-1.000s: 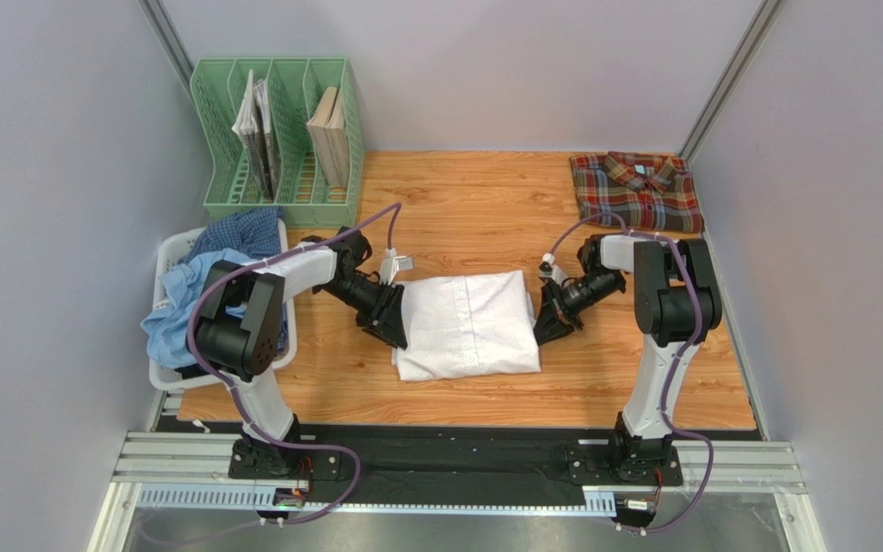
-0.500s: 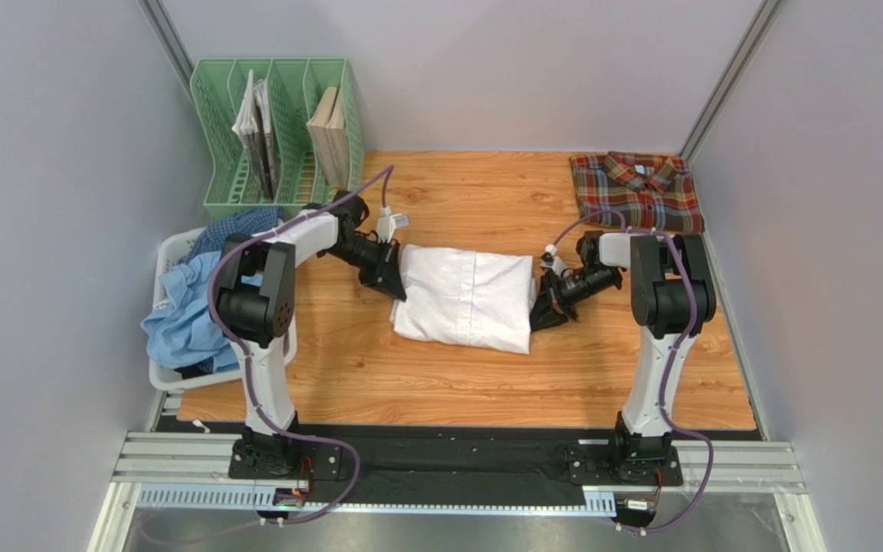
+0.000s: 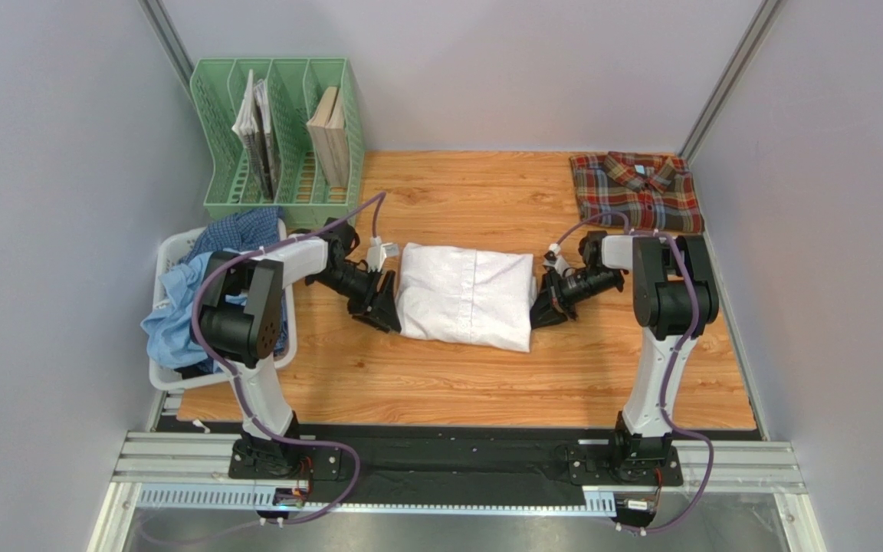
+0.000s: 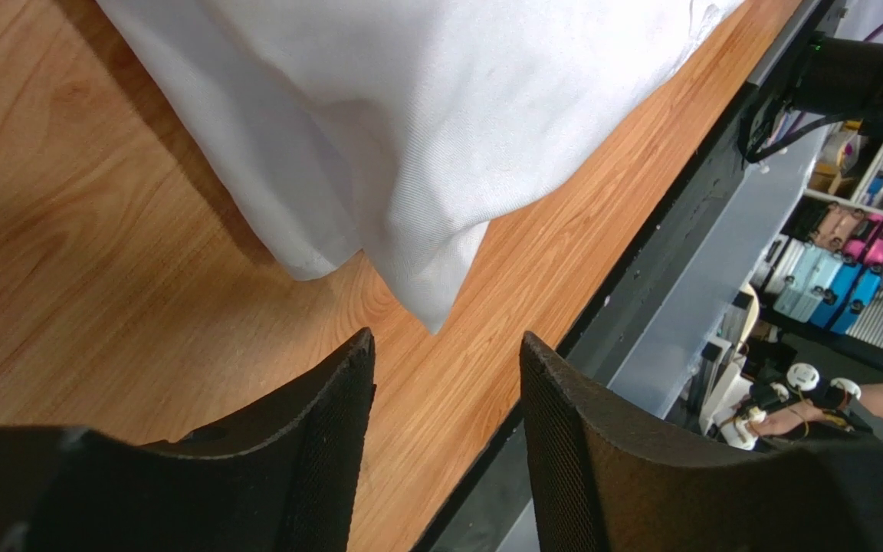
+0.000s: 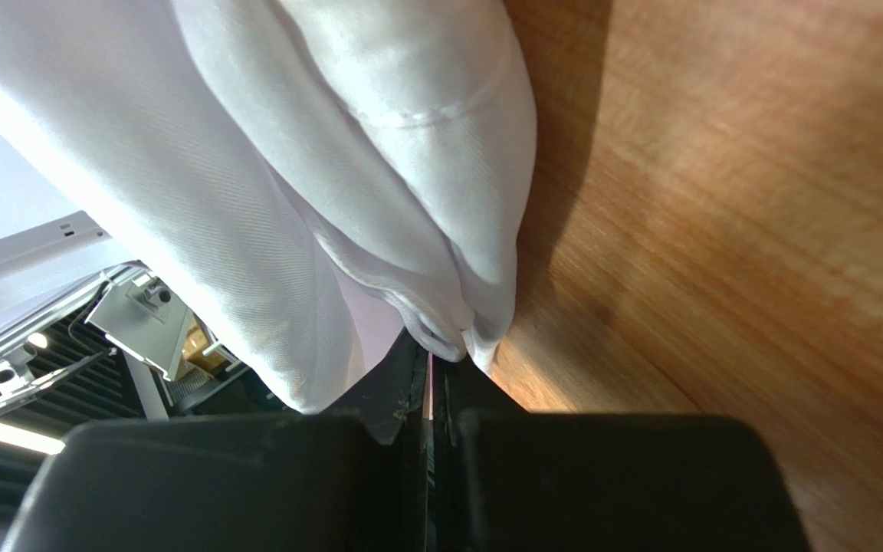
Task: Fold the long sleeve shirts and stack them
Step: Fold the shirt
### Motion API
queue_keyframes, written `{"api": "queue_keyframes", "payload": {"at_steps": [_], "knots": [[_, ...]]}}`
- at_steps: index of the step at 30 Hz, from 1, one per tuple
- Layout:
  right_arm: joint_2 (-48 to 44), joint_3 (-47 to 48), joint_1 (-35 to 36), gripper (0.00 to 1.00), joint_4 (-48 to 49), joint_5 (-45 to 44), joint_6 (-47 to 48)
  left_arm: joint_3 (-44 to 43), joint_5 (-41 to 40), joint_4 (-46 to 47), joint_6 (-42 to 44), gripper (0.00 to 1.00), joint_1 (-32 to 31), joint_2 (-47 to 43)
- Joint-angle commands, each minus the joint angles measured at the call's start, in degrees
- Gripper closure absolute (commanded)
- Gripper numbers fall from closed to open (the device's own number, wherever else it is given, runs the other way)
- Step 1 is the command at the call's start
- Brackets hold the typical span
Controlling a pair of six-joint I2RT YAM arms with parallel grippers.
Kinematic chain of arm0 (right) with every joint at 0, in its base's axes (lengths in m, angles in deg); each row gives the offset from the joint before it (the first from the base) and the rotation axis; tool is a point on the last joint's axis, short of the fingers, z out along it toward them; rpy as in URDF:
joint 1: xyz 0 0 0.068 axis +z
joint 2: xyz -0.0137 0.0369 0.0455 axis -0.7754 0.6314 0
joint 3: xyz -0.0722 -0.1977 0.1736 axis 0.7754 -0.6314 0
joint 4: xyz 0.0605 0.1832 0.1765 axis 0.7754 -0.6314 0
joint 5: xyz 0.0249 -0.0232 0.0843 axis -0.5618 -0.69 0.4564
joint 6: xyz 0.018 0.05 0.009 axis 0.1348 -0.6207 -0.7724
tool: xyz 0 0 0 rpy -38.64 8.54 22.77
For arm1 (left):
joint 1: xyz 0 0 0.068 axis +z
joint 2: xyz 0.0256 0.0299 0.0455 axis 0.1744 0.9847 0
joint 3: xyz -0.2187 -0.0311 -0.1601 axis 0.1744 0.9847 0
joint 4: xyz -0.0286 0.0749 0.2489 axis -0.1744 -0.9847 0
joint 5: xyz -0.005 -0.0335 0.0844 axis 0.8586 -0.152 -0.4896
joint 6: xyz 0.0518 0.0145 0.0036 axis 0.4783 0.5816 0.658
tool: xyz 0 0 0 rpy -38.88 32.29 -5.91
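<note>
Lying folded at the middle of the wooden desk [image 3: 458,385], the white shirt [image 3: 466,296] sits between both hands. The left hand [image 3: 386,308] is just beside its left edge, fingers spread with nothing between them. The right hand [image 3: 541,308] is closed, pinching the shirt's right hem. A folded plaid shirt [image 3: 635,191] lies at the far right corner.

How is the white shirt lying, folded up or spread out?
Folded. The white shirt lies as a neat rectangle on the table, no sleeves sticking out; wrist views show doubled layers at its edges.
</note>
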Motion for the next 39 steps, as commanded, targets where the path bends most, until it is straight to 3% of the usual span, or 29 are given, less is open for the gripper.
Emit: {"api": "queue_keyframes", "payload": {"at_steps": [1,9,15,16,17,20,22,31,39], "knots": [[-2.06,-0.73,-0.22,1.00,1.18,1.03,-2.34,-0.39,1.41,1.95,1.34,0.44,0.10,1.36],[-1.01,-0.12,-0.22,1.00,0.03,1.03,-2.08,-0.13,3.87,4.15,1.60,0.43,-1.04,3.20],[-0.66,0.41,-0.31,1.00,-0.32,1.38,-2.17,0.14,1.59,3.63,1.78,0.51,-1.66,4.52],[-0.57,0.58,-0.31,1.00,-0.67,1.46,-2.08,-0.04,1.23,3.45,1.87,0.55,-1.66,4.52],[-0.57,0.76,-0.22,1.00,-1.10,1.29,-1.82,-0.13,0.62,2.93,2.04,0.68,-1.66,4.35],[0.04,2.25,-0.39,1.00,-3.47,0.24,-0.24,-0.39,-0.88,2.48,2.31,0.91,-1.57,3.38],[0.48,3.83,-0.57,1.00,-5.93,-0.90,0.55,-0.48,-1.67,2.57,2.31,1.00,-1.49,2.77],[0.92,7.88,-1.80,1.00,-15.16,-3.46,7.85,0.14,-3.95,3.10,2.13,1.00,-1.05,1.19],[0.84,6.13,-1.80,1.00,-16.49,-5.56,10.49,-0.04,-5.01,3.89,1.17,1.00,-0.61,0.84]]}}
